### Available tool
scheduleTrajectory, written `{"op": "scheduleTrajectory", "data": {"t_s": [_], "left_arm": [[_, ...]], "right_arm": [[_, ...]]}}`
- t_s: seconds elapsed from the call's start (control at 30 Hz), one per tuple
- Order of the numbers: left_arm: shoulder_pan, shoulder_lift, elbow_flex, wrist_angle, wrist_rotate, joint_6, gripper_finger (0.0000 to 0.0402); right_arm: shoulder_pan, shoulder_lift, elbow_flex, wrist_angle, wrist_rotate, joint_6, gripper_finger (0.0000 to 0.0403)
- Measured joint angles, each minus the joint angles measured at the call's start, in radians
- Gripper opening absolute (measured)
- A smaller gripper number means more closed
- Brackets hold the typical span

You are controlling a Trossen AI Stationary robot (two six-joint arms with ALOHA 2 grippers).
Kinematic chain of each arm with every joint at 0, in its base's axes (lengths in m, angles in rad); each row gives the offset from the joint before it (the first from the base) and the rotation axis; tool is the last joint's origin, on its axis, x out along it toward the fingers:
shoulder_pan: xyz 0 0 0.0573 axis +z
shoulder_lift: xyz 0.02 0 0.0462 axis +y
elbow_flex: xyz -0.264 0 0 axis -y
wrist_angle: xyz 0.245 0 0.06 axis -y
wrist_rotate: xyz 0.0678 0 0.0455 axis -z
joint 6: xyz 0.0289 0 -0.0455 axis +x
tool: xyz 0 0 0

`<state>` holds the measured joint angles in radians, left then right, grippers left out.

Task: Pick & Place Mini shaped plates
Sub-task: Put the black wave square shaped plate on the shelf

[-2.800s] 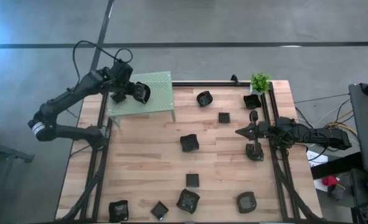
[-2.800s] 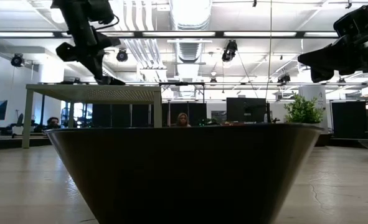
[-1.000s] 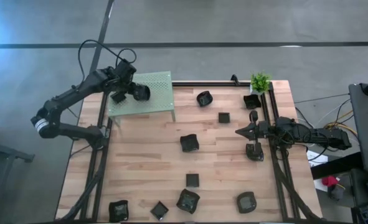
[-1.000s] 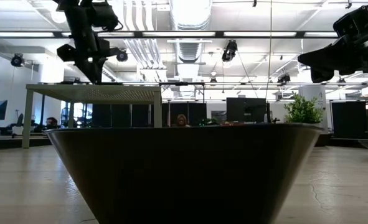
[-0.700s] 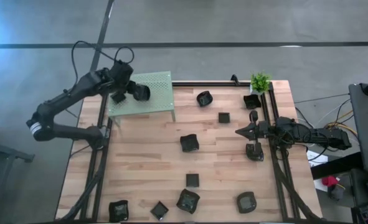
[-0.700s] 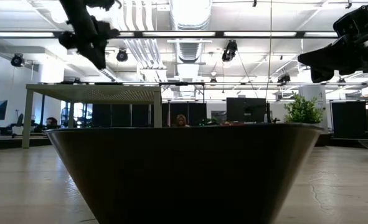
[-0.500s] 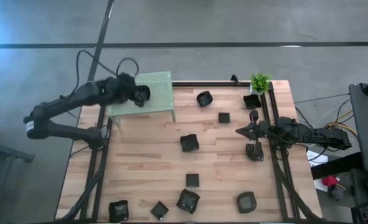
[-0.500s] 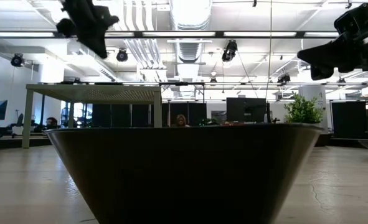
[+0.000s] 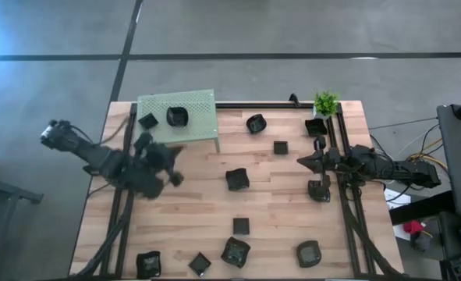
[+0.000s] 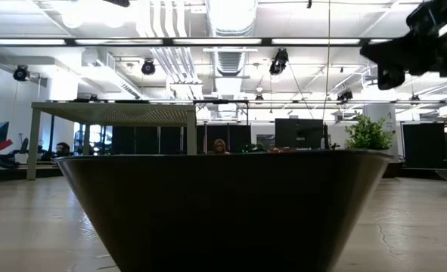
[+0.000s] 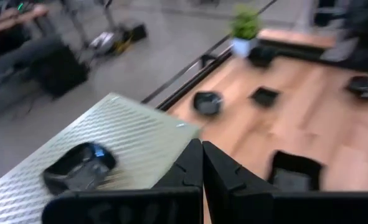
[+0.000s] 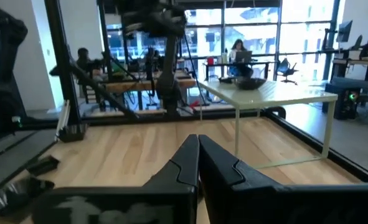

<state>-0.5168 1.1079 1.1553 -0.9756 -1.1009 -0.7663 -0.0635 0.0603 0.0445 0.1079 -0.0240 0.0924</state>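
Off the green platform [image 9: 191,105], the left tool [image 9: 175,165], fingers together, has swung over the table, leaving two plates [image 9: 175,116] there.

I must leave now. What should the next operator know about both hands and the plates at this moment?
Left hand: shut and empty, over the table's left side beside the green platform.
Right hand: shut and empty, waiting at the right rail.
Done: two mini plates on the platform, a square one and a round one.
Left: ten plates on the wood, among them one near the middle, one by the plant, one under the right arm and a row along the near edge. None is held.
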Motion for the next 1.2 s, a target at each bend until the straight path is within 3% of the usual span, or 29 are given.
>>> {"op": "scheduleTrajectory", "data": {"t_s": [0.13, 0.27, 0.73, 1.2], "left_arm": [[-0.125, 0.058, 0.0, 0.007, -0.086, -0.086, 0.0], [-0.177, 0.124, 0.0, 0.023, -0.103, -0.139, 0.0], [-0.182, 0.346, 0.0, 0.113, -0.072, -0.185, 0.0], [-0.172, 0.476, 0.0, 0.275, -0.008, -0.144, 0.0]], "right_arm": [[0.0, 0.042, 0.073, -0.028, -0.002, -0.003, 0.0008], [0.0, 0.134, 0.172, -0.122, -0.002, 0.0, 0.0008], [0.0, 0.59, 0.405, -0.314, -0.022, 0.074, 0.0008], [0.001, 0.757, 0.407, -0.27, -0.036, 0.078, 0.0008]]}}
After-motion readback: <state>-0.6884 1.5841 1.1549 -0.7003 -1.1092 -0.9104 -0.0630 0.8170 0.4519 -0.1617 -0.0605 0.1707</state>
